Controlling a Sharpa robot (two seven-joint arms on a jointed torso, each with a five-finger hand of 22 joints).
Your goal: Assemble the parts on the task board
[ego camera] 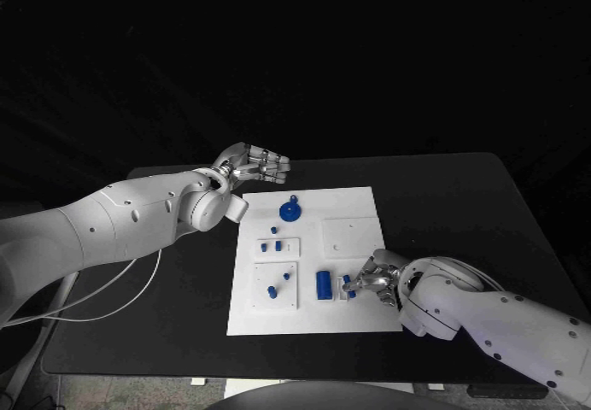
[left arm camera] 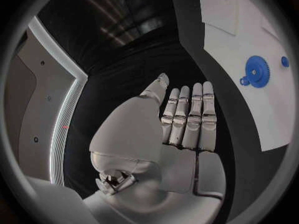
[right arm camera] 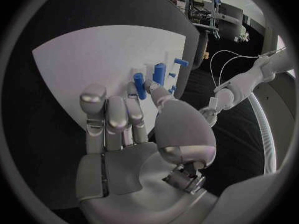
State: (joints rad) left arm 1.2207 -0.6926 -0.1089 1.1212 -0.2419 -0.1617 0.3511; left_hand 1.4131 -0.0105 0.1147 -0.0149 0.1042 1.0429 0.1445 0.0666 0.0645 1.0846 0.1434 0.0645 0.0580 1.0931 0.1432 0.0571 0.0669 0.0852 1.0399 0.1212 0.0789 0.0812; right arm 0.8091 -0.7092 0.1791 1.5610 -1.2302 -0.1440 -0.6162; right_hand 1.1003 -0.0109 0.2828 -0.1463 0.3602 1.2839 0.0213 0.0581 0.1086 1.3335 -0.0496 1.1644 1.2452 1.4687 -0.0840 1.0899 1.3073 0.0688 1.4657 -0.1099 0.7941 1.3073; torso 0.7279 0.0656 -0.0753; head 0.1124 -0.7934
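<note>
The white task board (ego camera: 357, 205) lies mid-table. A blue gear (ego camera: 290, 210) sits near its far edge, also in the left wrist view as the gear (left arm camera: 256, 71). Small blue pegs (ego camera: 278, 246) stand in the left blocks, and a blue cylinder (ego camera: 324, 284) stands near the front. My right hand (ego camera: 377, 282) rests at the board's near right part, beside the cylinder (right arm camera: 159, 73). Its thumb and a finger pinch a small blue peg (right arm camera: 138, 79). My left hand (ego camera: 255, 164) hovers past the board's far left corner, fingers straight and together, palm (left arm camera: 168, 134) holding nothing.
A raised white square (ego camera: 351, 235) sits on the board's right half. The black table (ego camera: 456, 205) has bare room to the board's right and left. Pale cables (ego camera: 111, 295) hang off the table's left side under my left arm.
</note>
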